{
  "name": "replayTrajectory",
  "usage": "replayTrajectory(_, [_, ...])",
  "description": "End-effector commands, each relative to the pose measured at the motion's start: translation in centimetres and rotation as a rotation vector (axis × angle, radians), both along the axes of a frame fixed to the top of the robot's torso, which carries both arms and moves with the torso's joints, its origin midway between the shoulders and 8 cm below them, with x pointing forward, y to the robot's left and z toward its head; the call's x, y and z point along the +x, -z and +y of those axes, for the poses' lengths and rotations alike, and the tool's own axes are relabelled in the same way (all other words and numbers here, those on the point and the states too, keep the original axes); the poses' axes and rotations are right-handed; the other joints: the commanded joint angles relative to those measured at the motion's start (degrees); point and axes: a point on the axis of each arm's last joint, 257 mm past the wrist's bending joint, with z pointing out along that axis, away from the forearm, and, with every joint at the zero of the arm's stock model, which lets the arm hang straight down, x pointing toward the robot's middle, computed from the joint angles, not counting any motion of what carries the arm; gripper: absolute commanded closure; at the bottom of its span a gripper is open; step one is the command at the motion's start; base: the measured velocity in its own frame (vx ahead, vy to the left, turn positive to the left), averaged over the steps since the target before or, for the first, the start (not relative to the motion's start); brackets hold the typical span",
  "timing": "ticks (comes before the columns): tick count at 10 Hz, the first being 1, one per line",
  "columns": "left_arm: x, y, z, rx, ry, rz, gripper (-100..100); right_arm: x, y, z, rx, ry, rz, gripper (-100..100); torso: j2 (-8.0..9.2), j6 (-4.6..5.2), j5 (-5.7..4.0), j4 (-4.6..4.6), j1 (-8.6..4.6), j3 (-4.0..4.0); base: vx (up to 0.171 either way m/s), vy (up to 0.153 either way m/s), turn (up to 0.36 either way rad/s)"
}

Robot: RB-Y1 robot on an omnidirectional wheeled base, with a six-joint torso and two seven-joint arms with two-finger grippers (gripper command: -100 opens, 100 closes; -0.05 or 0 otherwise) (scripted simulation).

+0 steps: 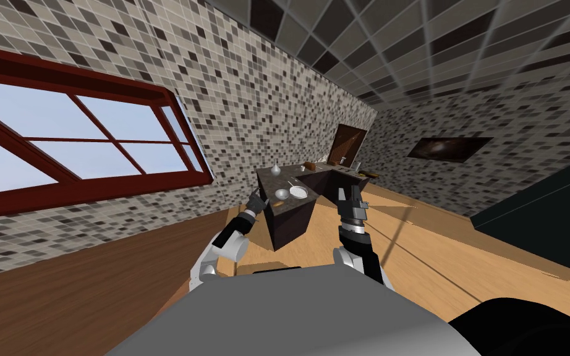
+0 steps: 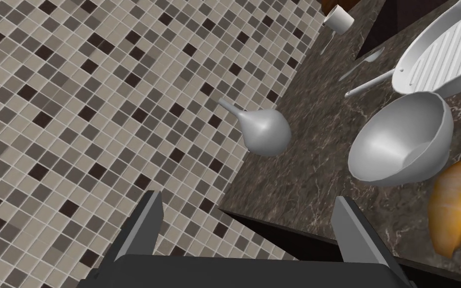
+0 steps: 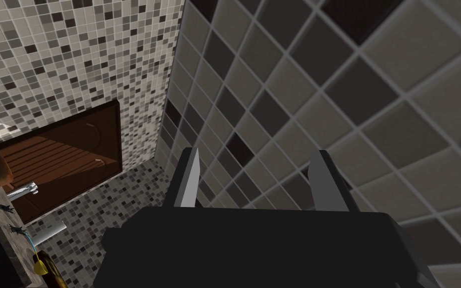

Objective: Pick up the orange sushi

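The orange sushi (image 2: 457,207) is an oblong orange piece lying on the dark marbled counter (image 2: 314,170), close to its near edge and next to a grey bowl (image 2: 399,140). My left gripper (image 2: 247,200) is open and hovers over the counter's corner. The sushi lies outside its fingers, off to the side of one fingertip (image 2: 343,210). In the head view the left gripper (image 1: 256,200) sits just left of the counter's near corner, where the sushi (image 1: 276,203) shows as a small orange spot. My right gripper (image 1: 347,195) is raised beside the counter, open (image 3: 256,155) and holding nothing.
On the counter (image 1: 290,207) stand a grey long-necked flask (image 2: 264,131), a ribbed white pan (image 2: 449,50), a spoon (image 2: 369,82) and a white cup (image 2: 338,20). A tiled wall runs behind it. A dark cabinet (image 1: 543,216) stands at the right, with wooden floor between.
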Motion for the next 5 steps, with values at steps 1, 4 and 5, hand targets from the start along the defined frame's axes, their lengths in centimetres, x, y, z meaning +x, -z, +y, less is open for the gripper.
replayTrajectory(1, [0.2,0.8,-0.7,-0.012,0.017,0.046,-100,0.0,0.0,0.0,0.000,0.000,0.000,0,0.00,0.00,0.00,0.00,0.00,0.00,0.015,0.026,-0.019])
replayTrajectory(4, [0.4,2.2,-1.9,-0.033,0.048,0.122,-100,0.0,0.0,0.0,0.000,0.000,0.000,0,-0.04,-0.01,0.01,-0.01,0.02,-0.03,0.020,0.028,-0.015])
replayTrajectory(5, [0.6,2.8,-2.9,-0.060,0.076,0.166,-100,0.0,0.0,0.0,0.000,0.000,0.000,0,-0.01,-0.01,0.00,-0.01,-0.03,-0.01,0.014,0.021,-0.029])
